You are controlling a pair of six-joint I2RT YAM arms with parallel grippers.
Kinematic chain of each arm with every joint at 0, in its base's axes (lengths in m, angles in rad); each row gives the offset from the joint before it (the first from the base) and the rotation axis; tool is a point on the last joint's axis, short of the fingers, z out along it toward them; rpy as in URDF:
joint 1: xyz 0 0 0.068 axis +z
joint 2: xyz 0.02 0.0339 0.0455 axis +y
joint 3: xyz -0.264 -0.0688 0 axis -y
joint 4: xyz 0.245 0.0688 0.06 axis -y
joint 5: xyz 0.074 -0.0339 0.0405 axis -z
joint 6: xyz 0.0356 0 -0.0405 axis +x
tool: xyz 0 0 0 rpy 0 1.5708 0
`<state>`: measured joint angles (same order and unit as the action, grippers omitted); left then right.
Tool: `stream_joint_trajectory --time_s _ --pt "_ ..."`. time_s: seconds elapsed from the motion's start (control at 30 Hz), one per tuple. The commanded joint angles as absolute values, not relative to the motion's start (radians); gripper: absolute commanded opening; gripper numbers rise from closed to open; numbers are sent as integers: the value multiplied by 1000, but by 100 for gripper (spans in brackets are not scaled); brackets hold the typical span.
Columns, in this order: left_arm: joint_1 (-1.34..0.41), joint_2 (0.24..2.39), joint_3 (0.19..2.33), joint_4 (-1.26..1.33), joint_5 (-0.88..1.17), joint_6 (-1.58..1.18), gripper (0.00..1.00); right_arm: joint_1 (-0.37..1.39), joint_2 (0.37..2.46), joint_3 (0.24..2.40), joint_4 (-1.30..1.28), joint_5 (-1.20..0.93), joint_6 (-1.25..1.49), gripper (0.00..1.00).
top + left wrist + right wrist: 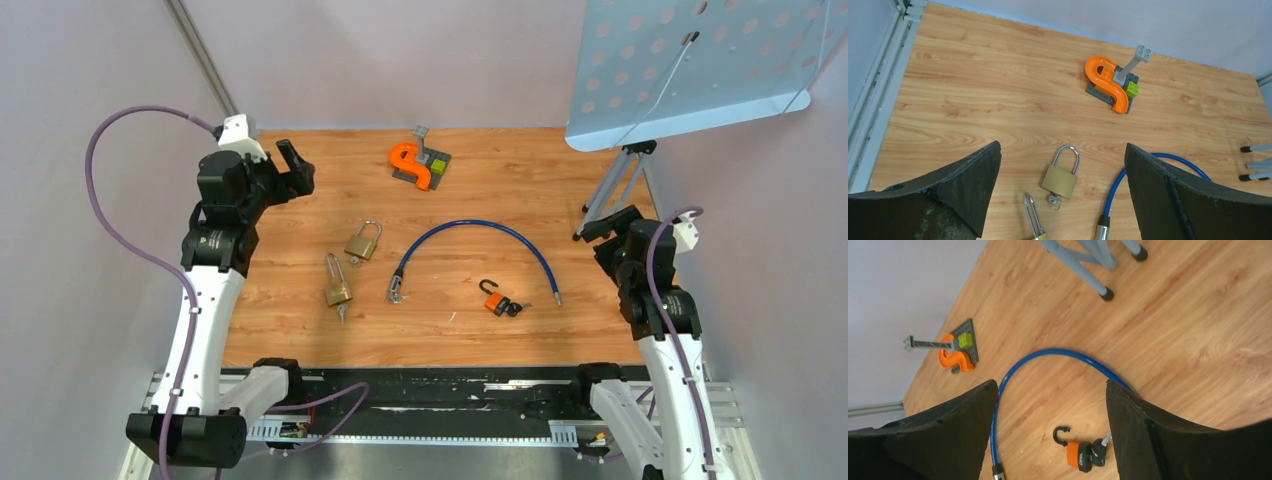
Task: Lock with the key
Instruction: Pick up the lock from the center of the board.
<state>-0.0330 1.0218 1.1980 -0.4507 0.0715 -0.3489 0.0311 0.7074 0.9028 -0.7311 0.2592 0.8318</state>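
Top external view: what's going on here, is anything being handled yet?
Nothing is held yet. The left end effector and right end effector both hang open at the sides of the table, touching nothing. Between them lie a far brass padlock, a near brass padlock, a blue cable, and an orange padlock with its shackle open and a key at its base. Locking has not begun.

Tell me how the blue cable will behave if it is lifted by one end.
The blue cable lies in a smooth arch, so it is probably springy rather than limp. Lifted, it would likely sag and swing, not stay straight. Its metal end probably adds weight there.
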Motion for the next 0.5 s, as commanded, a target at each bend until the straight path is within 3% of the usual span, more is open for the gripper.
stream_joint_trajectory --time_s 0.0,0.27,0.47 --pt "-31 979 1177 -415 14 -385 100 28 712 844 -695 148 910 77" --pt "-30 988 1119 -547 -63 -461 100 48 787 724 -569 -13 929 70" --pt "-30 1071 1064 -755 -46 -597 100 247 901 730 -510 110 945 67"
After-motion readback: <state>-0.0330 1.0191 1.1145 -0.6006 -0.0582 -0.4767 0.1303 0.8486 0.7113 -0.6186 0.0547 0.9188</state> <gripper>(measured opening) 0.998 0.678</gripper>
